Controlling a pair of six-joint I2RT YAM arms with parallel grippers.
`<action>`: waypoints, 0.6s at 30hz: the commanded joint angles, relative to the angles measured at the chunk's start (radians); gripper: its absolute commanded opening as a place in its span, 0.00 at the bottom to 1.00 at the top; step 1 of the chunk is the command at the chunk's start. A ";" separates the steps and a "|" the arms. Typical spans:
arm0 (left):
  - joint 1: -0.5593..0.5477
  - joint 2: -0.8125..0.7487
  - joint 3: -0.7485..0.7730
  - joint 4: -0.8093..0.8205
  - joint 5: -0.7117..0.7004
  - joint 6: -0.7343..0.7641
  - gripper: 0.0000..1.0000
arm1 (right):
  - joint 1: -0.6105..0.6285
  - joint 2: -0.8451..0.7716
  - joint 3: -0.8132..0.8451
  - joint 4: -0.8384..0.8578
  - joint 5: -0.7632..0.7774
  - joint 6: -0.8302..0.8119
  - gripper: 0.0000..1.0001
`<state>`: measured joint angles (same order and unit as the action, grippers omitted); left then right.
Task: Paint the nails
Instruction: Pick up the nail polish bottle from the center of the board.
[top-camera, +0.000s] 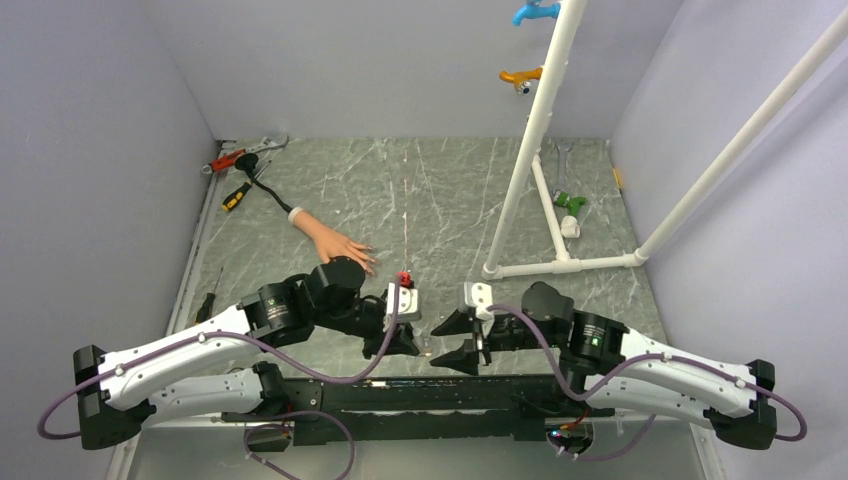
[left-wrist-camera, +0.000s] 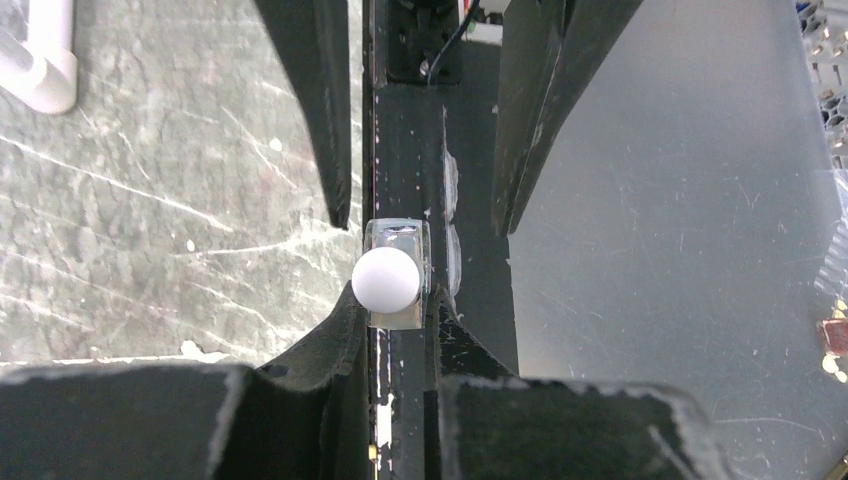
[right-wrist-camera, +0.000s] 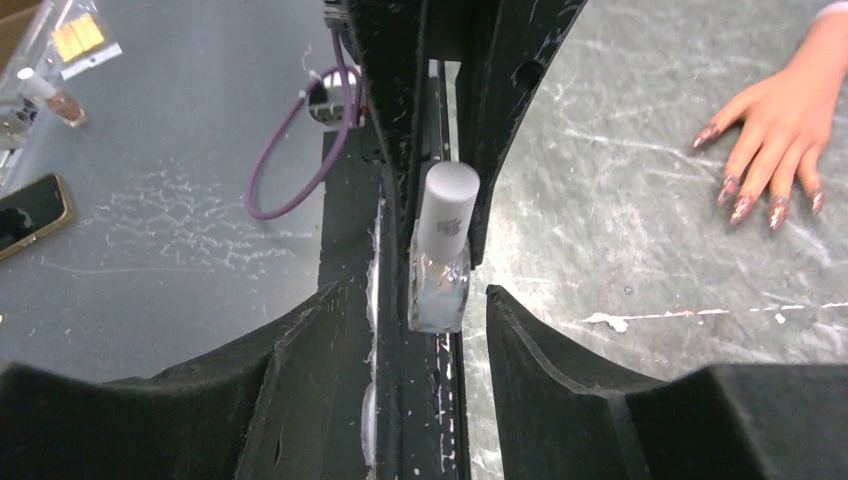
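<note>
The flesh-coloured mannequin hand (top-camera: 333, 243) lies palm down on the table, left of centre. Its glittery reddish-pink nails (right-wrist-camera: 742, 207) show at the upper right of the right wrist view. A small clear bottle (left-wrist-camera: 400, 290) with a white round cap (left-wrist-camera: 386, 278) sits above the black rail at the table's near edge. My left gripper (left-wrist-camera: 395, 302) is shut on the bottle's body. In the right wrist view the bottle (right-wrist-camera: 438, 270) hangs from the left gripper's fingers (right-wrist-camera: 395, 120). My right gripper (right-wrist-camera: 418, 298) is open, its fingertips either side of the bottle's base without touching it.
A white PVC pipe frame (top-camera: 520, 150) stands on the right half of the table. A wrench and screwdrivers (top-camera: 235, 195) lie at the back left corner. A small red part (top-camera: 403, 278) sits near the mannequin's fingers. A phone (right-wrist-camera: 30, 210) lies off the table.
</note>
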<state>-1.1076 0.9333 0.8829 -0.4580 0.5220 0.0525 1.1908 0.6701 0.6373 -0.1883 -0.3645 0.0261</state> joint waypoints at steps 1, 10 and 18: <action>-0.007 -0.050 -0.007 0.131 -0.011 -0.045 0.00 | 0.001 -0.077 -0.029 0.093 0.006 0.025 0.55; -0.018 -0.066 -0.026 0.196 -0.073 -0.045 0.00 | 0.001 -0.101 -0.047 0.149 0.032 0.037 0.51; -0.034 -0.067 -0.041 0.214 -0.095 -0.079 0.00 | 0.000 -0.109 -0.075 0.184 0.056 0.044 0.45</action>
<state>-1.1282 0.8841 0.8433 -0.3233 0.4576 0.0090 1.1900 0.5690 0.5636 -0.0738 -0.3176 0.0563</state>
